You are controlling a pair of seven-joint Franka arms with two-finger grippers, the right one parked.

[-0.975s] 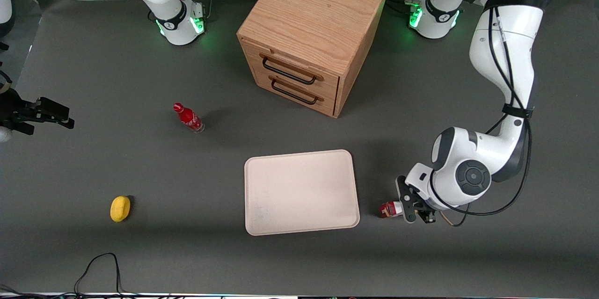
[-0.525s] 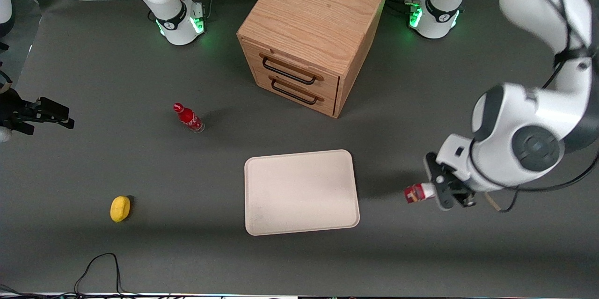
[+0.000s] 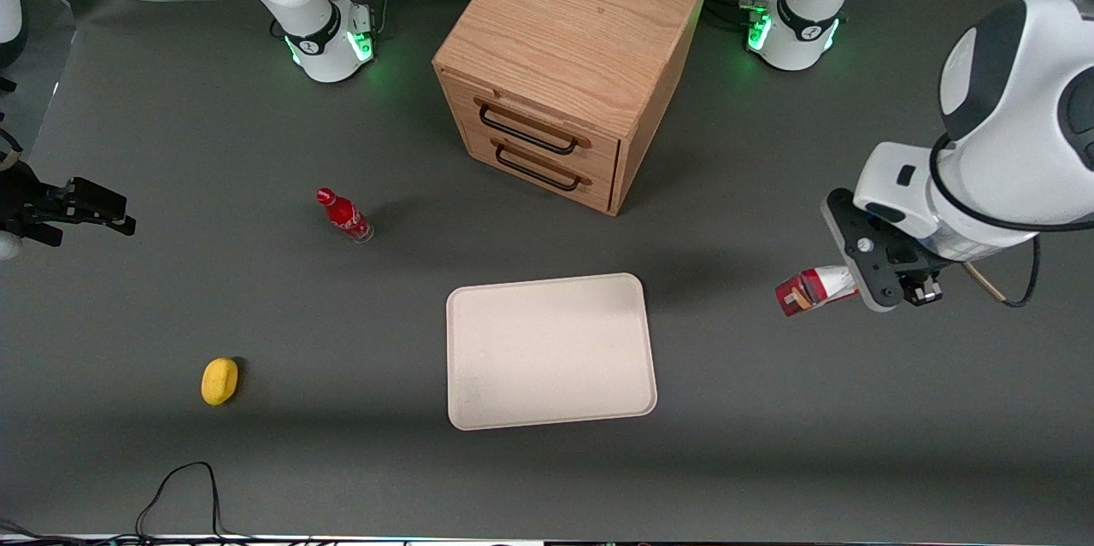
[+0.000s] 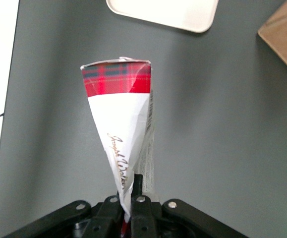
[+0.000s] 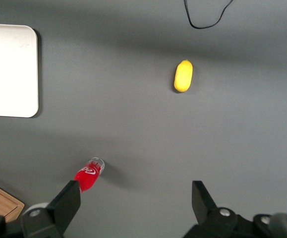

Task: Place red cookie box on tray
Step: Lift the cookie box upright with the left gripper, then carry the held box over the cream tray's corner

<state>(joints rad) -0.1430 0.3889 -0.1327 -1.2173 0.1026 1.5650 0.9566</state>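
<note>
Pincer [image 3: 863, 285] grips red cookie box [image 3: 812, 290] | airborne, well apart from tray [image 3: 547, 349]

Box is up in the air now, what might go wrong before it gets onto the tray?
1. The gripper pinches only one end of the red cookie box, so the long carton sticks out unsupported and may swing or slip.
2. The box hangs over bare table, apart from the tray; an early release would miss it.
3. The grip appears to crush the carton's end.
</note>
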